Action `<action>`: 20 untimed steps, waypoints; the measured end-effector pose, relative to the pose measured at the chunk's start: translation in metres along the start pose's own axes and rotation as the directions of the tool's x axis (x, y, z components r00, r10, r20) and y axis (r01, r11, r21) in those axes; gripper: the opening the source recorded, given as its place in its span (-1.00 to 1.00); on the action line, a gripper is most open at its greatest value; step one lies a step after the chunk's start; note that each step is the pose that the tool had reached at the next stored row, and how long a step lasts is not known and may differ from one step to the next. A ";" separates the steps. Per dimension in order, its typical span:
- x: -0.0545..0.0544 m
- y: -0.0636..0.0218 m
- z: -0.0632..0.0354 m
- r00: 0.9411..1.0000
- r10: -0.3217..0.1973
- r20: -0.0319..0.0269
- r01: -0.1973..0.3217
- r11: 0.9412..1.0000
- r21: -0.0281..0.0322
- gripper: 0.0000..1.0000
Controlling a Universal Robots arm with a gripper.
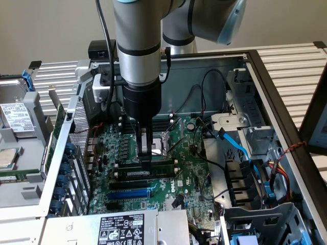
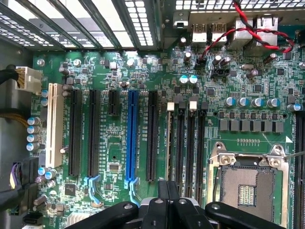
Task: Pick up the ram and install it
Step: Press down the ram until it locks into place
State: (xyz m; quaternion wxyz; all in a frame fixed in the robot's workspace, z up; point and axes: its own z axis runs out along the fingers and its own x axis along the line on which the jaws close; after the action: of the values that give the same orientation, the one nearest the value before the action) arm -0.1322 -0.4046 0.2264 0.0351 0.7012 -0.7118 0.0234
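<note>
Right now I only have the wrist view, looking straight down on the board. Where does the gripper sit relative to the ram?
Observer: In the exterior view the shut gripper comes straight down onto the top edge of the ram, which stands on edge in a slot.
Operator: Is that slot right beside the blue slot?
Observer: No. One empty black slot lies between the ram and the blue slot.
Operator: Any cables close to the arm?
Observer: A blue cable runs off the board toward the exterior view's right, apart from the arm.
</note>
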 end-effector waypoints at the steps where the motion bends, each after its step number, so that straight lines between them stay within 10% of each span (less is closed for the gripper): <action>1: 0.000 0.0001 0.0004 1.000 0.000 -0.001 0.000 1.000 0.000 -0.79; 20: 0.002 0.0008 -0.0249 1.000 0.000 0.000 0.000 1.000 0.001 -0.79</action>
State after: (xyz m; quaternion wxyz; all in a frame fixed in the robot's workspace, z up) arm -0.1326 -0.4047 0.2514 0.0348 0.7012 -0.7118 0.0237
